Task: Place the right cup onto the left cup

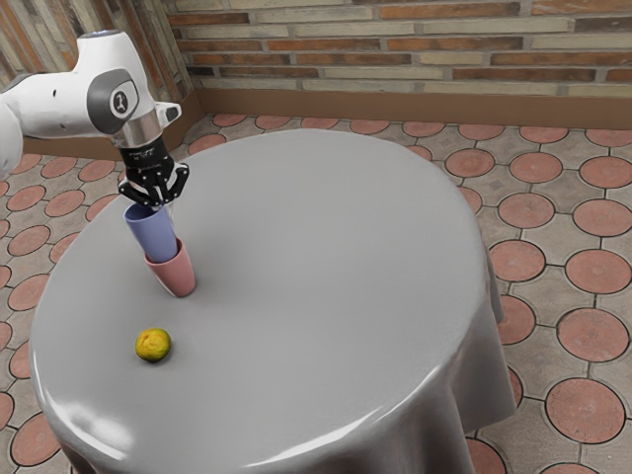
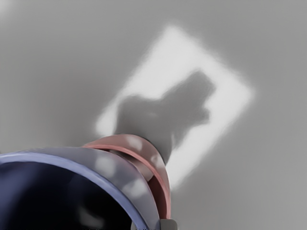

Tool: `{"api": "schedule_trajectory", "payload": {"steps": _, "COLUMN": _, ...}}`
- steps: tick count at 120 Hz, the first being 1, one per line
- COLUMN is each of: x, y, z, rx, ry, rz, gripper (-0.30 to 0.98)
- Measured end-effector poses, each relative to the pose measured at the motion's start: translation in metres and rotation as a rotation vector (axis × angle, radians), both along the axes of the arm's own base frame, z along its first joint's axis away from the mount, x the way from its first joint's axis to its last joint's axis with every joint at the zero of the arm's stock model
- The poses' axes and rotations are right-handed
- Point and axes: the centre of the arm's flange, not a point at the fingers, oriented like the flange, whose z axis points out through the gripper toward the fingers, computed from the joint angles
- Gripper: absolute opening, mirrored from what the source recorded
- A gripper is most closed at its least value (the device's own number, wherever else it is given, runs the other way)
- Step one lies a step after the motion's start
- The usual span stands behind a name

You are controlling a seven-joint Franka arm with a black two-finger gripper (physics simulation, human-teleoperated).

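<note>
My gripper (image 1: 163, 204) is at the blue cup's rim, shut on the cup's wall. In the exterior view the blue cup (image 1: 152, 235) leans a little, its lower end inside the mouth of the pink cup (image 1: 176, 273), which stands on the table. From the wrist view, the blue cup (image 2: 130, 179) looms large in front, with the pink cup (image 2: 162, 178) partly hidden beneath it. The gripper (image 2: 152, 225) has one fingertip inside the blue rim and the other outside.
A yellow-green fruit (image 1: 153, 345) lies on the round grey-covered table (image 1: 326, 257), near the pink cup on the side away from the gripper. A brick wall (image 1: 415, 44) stands behind.
</note>
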Motion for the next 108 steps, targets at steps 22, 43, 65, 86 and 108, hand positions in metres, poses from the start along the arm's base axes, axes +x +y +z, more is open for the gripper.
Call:
{"api": "schedule_trajectory", "payload": {"steps": 22, "x": 0.0, "y": -0.001, "z": -0.003, "rx": -0.001, "ry": -0.004, "rz": 0.004, "gripper": 0.17}}
{"api": "schedule_trajectory", "payload": {"steps": 43, "x": 0.001, "y": -0.001, "z": -0.002, "rx": 0.0, "ry": -0.012, "rz": 0.006, "gripper": 0.45}}
{"api": "schedule_trajectory", "payload": {"steps": 65, "x": 0.002, "y": 0.0, "z": 0.021, "rx": 0.005, "ry": -0.053, "rz": 0.003, "gripper": 0.58}}
{"api": "schedule_trajectory", "payload": {"steps": 86, "x": 0.019, "y": -0.016, "z": 0.091, "rx": 0.03, "ry": -0.144, "rz": -0.132, "gripper": 0.63}}
{"api": "schedule_trajectory", "payload": {"steps": 108, "x": 0.033, "y": -0.12, "z": 0.134, "rx": 0.002, "ry": -0.214, "rz": -0.496, "gripper": 0.65}}
